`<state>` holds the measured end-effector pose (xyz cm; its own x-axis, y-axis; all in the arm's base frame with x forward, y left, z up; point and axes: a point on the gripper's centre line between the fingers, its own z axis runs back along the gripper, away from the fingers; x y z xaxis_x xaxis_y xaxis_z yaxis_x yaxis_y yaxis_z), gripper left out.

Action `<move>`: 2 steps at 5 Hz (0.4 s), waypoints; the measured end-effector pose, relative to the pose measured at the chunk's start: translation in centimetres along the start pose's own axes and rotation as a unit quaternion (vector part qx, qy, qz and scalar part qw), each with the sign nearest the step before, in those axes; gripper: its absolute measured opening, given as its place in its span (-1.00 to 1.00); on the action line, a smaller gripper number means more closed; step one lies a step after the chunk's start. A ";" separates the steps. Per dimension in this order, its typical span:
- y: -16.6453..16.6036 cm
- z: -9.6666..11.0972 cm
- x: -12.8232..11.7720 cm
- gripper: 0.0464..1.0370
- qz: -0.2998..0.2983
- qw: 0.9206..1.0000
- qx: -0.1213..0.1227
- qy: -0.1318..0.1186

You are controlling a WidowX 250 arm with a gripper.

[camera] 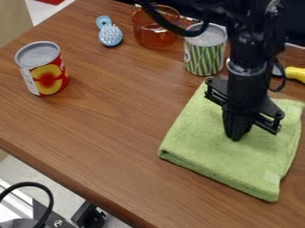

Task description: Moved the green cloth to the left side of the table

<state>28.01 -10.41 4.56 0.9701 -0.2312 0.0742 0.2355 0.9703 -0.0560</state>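
One crossing of the table (107,133) lies ahead, with the grip on the cloth to settle first.
Folded flat, the green cloth (202,138) lies on the right of the camera view; the black gripper (237,135) is down at its upper middle, fingers drawn together, though whether they pinch any fabric cannot be told. The step looks like grasping; next calls for a firm hold, then a leftward drag or lift, stopping short of the red-and-yellow can (46,73).
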 end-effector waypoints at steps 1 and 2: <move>0.7 -0.3 -0.4 -0.99 0.005 1.000 0.010 -0.007; 1.8 -0.2 -1.6 -0.99 0.009 1.000 0.021 -0.006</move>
<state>26.94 -8.32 4.10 0.9734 -0.2128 0.0849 0.2148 0.9765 -0.0156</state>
